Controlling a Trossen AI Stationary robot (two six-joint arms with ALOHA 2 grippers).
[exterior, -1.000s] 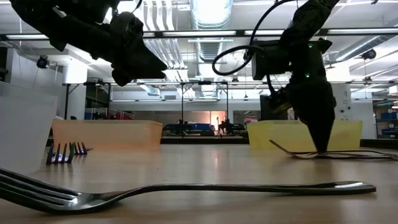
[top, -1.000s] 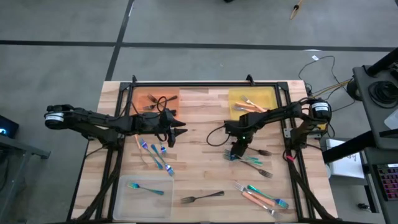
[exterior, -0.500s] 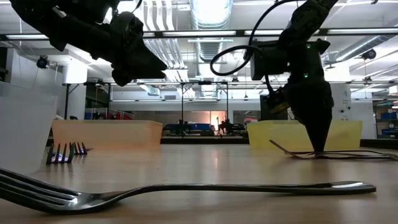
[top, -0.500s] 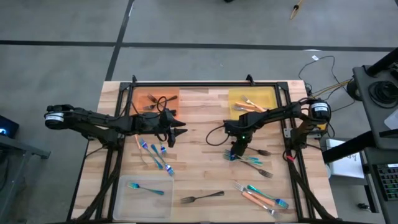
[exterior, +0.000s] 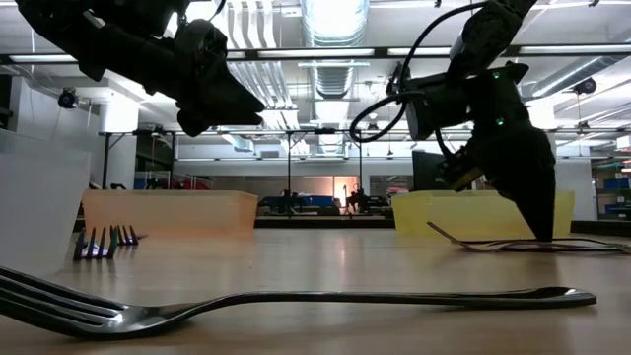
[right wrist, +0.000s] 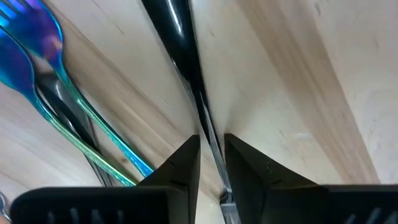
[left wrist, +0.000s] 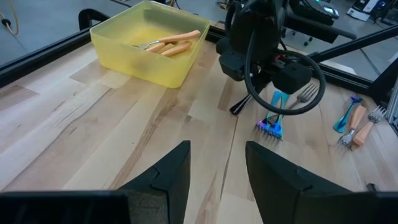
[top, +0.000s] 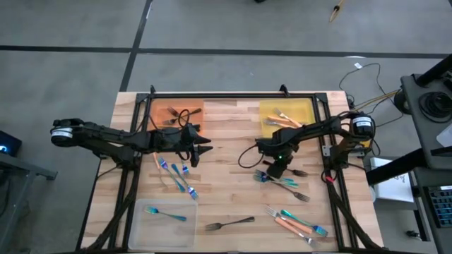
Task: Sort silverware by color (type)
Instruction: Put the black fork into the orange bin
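Readable text: none in any view.
Labels, brands: none legible on the two dark arms, the wooden slatted table top (top: 233,127) or the deep orange, yellow and clear bins.
Numbers, signs: none can be made out in the room behind the table; whatever hangs there is too small and blurred to read.

A robotics lab or workshop: exposed ceiling ducts (exterior: 330,20) and strip lights fill the top of the low view, bare concrete floor (top: 226,28) surrounds the wooden table (top: 229,116), and loose cables (top: 364,77) trail at right.
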